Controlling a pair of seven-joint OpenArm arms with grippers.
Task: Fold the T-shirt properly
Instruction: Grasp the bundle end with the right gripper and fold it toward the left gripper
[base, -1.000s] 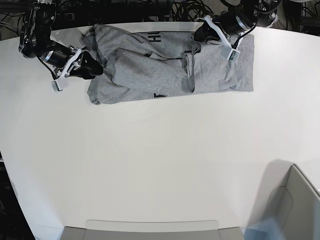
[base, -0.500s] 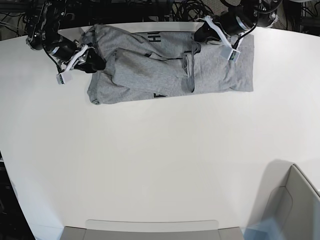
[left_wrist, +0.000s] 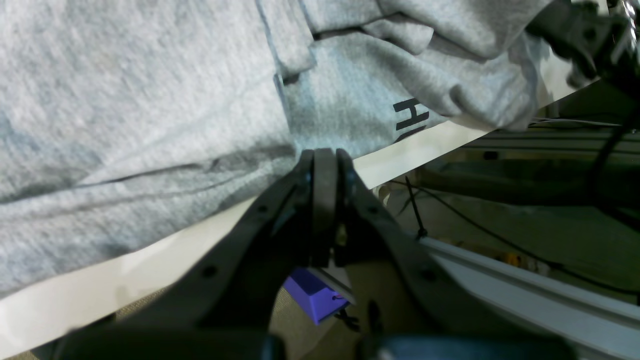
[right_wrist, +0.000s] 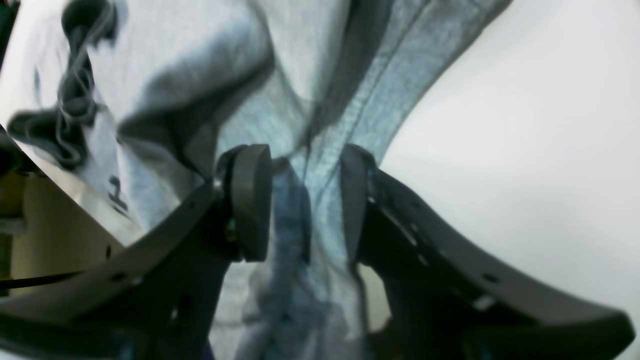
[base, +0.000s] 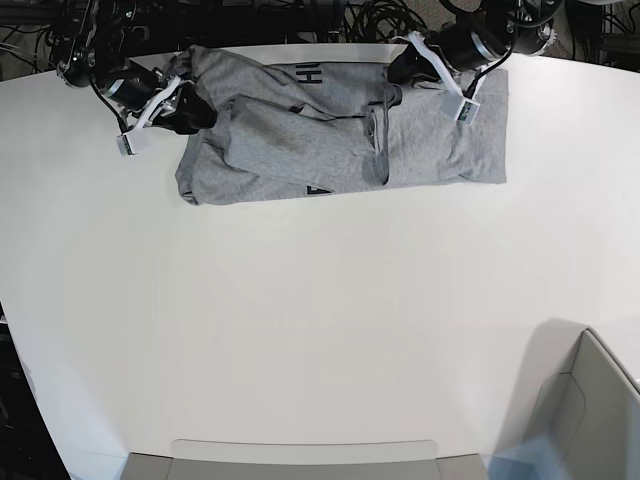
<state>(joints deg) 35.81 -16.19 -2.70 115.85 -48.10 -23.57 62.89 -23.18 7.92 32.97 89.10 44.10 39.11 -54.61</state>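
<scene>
Two grippers of mine are at the T-shirt (base: 290, 145), and they stand differently. My right gripper (right_wrist: 300, 152) is partly open, its fingers some way apart, with a bunched stretch of the grey cloth showing between them. The cloth is not pinched; whether either finger brushes it, I cannot tell. My left gripper (left_wrist: 325, 156) is closed, its two fingers together with no cloth visible between them. Its tips reach over the shirt's edge in the left wrist view; whether they touch the fabric, I cannot tell.

The shirt lies along the edge of the white table (base: 300, 320) nearest my arms. Its part under my left gripper is a fairly flat, squared panel, with a raised, curled fold beside it. From there the cloth runs toward my right gripper in loose, overlapping folds, ending in a rumpled end. A black letter H (base: 308, 74) shows near the edge, and another bit of black print shows on the opposite side.

My own black arms cover parts of the shirt in the base view. A grey bin (base: 590, 410) stands at that view's lower right, well apart from the cloth. Beyond the table edge, the left wrist view shows a purple object (left_wrist: 316, 295) and a dark cable (left_wrist: 480, 222).
</scene>
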